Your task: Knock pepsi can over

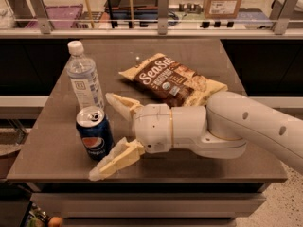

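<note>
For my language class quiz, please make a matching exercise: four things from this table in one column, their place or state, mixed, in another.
1 pepsi can
2 water bottle
3 snack bag
4 gripper

A lying flat, right of the bottle
B open, one finger behind the can, one before it
C upright, front left of table
D upright, just behind the can

Pairs: 1-C, 2-D, 3-A, 4-B

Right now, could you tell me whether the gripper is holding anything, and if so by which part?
Nothing is held. The gripper is open, its fingers spread wide beside the upright pepsi can, not closed on it.
</note>
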`<state>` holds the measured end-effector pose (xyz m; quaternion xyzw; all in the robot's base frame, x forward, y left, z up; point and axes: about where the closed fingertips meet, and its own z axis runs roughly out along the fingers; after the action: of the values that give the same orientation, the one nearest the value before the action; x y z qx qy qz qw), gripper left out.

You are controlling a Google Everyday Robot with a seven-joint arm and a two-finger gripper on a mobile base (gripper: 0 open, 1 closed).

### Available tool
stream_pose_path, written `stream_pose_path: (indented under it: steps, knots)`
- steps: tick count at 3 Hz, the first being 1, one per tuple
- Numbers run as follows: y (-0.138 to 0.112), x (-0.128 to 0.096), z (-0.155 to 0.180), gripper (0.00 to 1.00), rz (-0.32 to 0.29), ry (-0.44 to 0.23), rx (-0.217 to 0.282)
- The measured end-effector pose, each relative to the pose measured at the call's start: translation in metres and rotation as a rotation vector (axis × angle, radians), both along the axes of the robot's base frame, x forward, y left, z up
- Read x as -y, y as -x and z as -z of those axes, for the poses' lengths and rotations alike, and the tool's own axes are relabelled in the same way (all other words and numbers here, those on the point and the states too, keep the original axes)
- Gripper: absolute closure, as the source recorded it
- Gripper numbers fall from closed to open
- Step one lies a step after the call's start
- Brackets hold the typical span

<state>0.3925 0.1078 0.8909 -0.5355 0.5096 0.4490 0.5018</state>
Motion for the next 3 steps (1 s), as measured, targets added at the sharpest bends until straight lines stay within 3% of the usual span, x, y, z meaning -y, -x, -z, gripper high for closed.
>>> stream_pose_path:
  steps: [1,2,3]
  knots:
    - [-0.0009,-0.0101,0.0015,0.0,-0.015,-0.014,0.003]
    - [-0.0015,-0.0153,0.0051,0.17,-0.023,-0.031,0.011]
    - [-0.003,-0.0162,0.0083,0.41,-0.027,-0.043,0.022]
